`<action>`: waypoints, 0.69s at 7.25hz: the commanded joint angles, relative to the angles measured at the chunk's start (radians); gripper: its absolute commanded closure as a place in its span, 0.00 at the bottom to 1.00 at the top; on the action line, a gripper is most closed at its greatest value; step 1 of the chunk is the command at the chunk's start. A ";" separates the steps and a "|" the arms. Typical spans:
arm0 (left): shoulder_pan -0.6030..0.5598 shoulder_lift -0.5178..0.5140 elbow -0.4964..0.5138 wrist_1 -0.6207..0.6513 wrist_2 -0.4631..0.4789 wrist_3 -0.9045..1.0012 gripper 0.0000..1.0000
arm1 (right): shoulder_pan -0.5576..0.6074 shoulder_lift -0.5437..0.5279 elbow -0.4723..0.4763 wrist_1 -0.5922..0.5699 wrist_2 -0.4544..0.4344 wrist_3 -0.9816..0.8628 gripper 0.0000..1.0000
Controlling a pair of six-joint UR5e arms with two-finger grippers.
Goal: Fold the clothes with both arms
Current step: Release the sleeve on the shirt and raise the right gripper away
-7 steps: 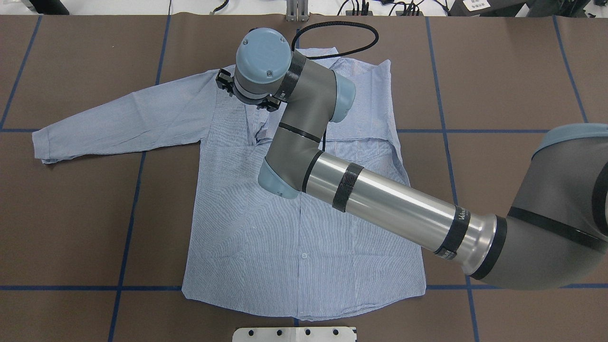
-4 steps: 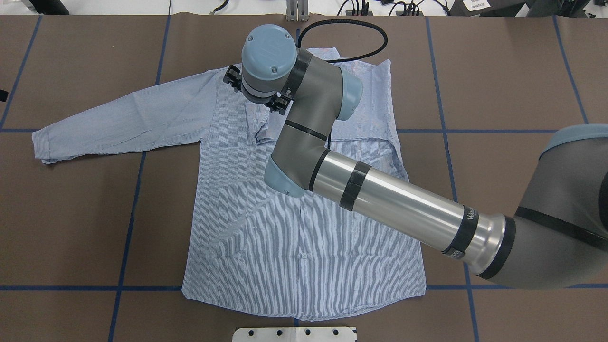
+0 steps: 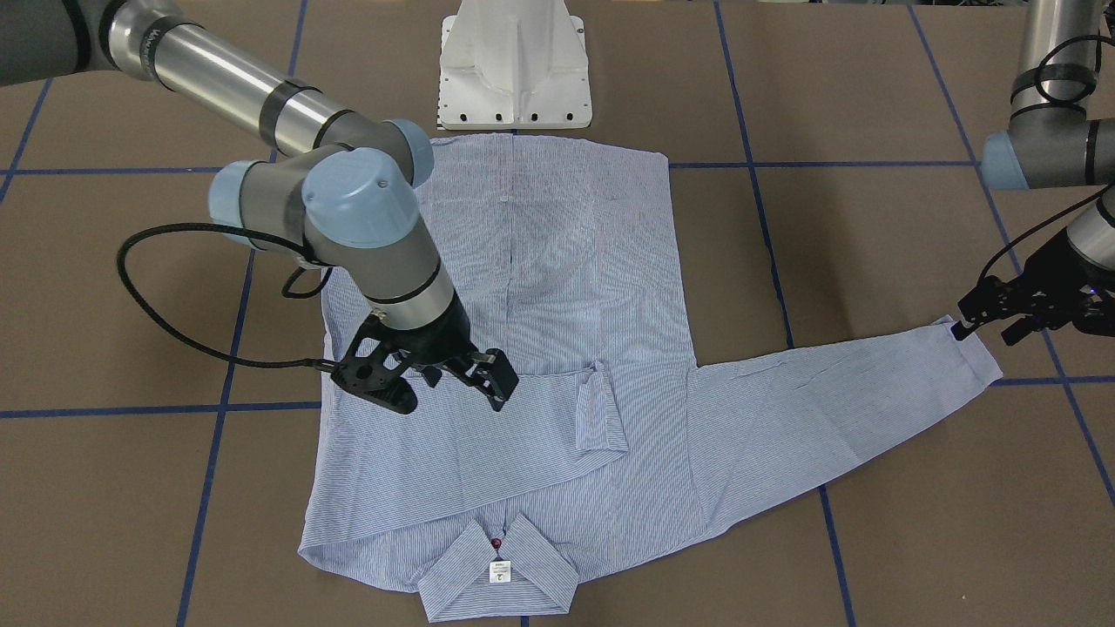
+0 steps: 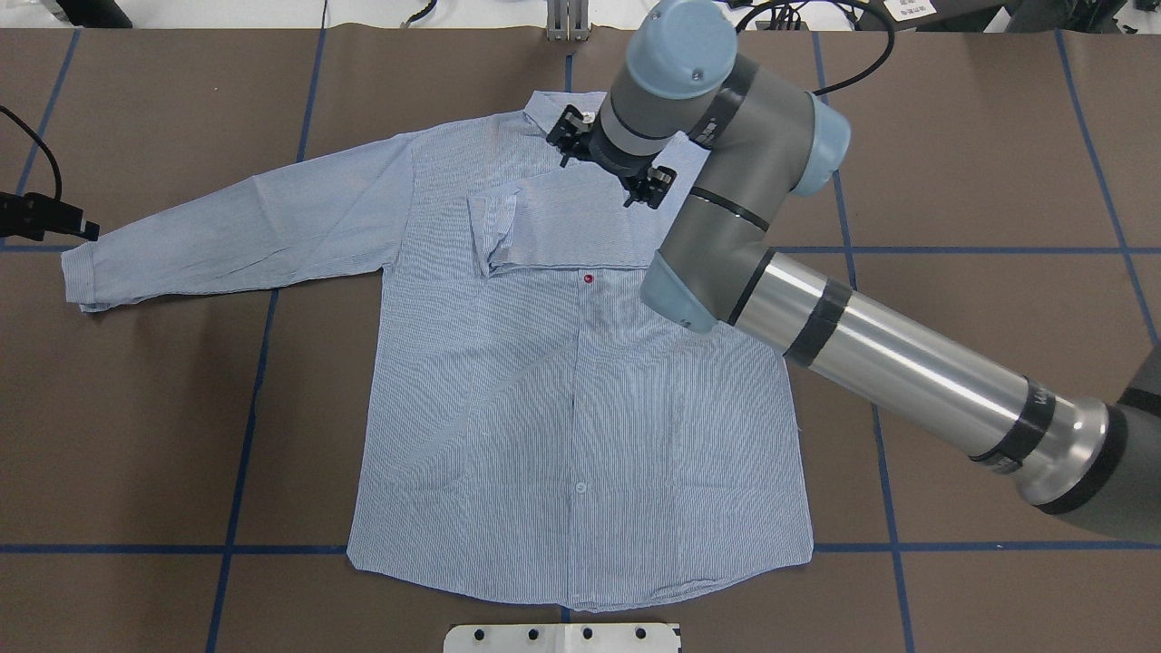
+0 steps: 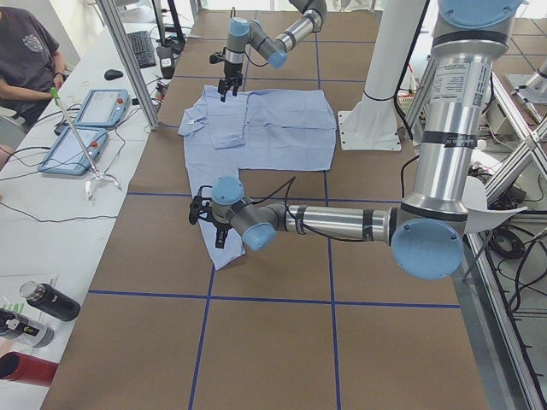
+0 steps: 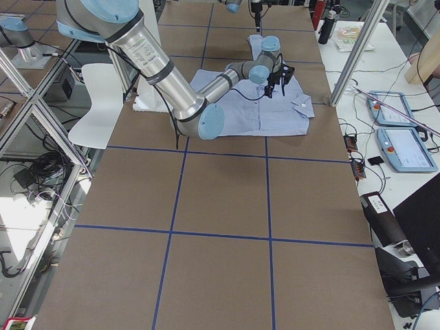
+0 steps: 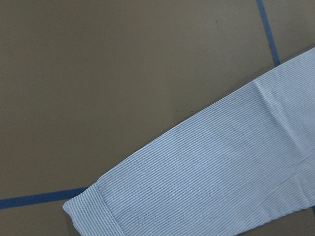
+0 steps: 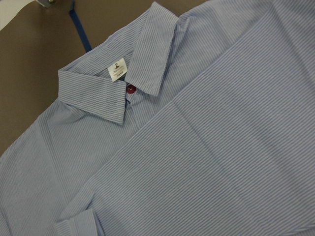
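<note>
Currently the striped shirt (image 4: 562, 408) lies flat on the brown table (image 4: 136, 408), one sleeve (image 4: 562, 227) folded across its chest. Right gripper (image 3: 442, 394) hangs spread above it; left gripper (image 3: 984, 333), also spread, hovers beside the outstretched cuff (image 3: 976, 353).

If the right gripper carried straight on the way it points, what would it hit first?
Pointing down, the open right gripper would most likely meet the sleeve folded across the shirt first; nothing lies between. How high it hangs above the cloth is unclear.
</note>
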 commanded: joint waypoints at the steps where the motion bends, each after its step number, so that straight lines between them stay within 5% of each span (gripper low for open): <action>1: 0.011 0.001 0.140 -0.174 0.003 -0.062 0.22 | 0.106 -0.132 0.101 0.001 0.151 -0.132 0.02; 5: 0.017 0.027 0.145 -0.221 -0.052 -0.145 0.32 | 0.138 -0.139 0.104 -0.001 0.169 -0.159 0.02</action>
